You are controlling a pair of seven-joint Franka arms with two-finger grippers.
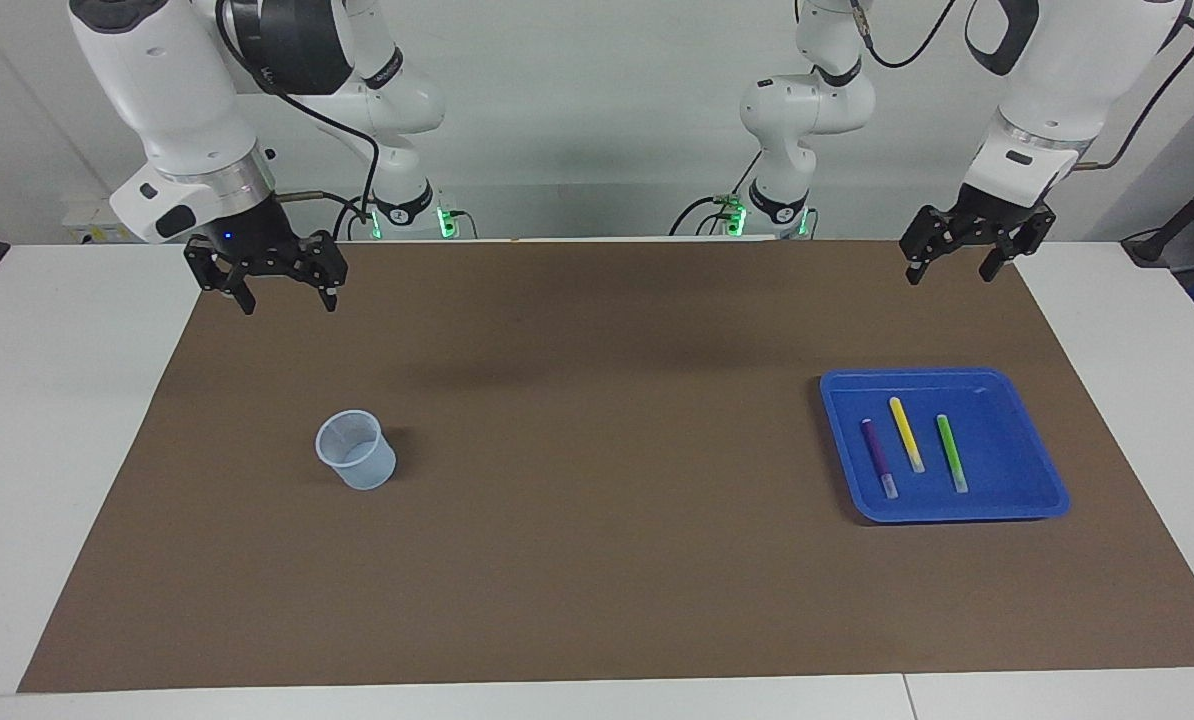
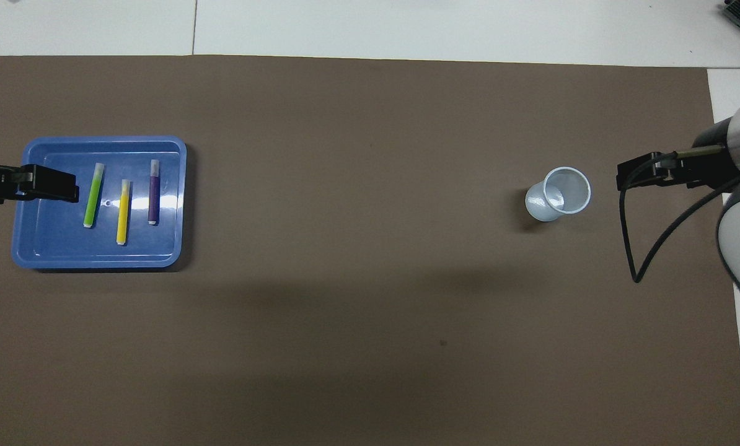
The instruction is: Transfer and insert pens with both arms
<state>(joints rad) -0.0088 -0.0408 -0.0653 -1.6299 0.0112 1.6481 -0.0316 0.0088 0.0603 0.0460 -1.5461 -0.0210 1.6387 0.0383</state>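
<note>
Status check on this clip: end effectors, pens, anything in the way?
Left end effector open, up over mat's edge. Right end effector open, up over mat. Purple pen, yellow pen, green pen in blue tray. Cup empty; nothing in the way.

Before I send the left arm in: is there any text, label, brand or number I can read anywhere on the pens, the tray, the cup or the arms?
None can be read.
Right arm's dark joint cover: pale lettering, too small to read.
Purple pen, yellow pen, green pen: no print visible.
Blue tray: no label visible.
Clear cup: faint ribbing only, no legible marks.
</note>
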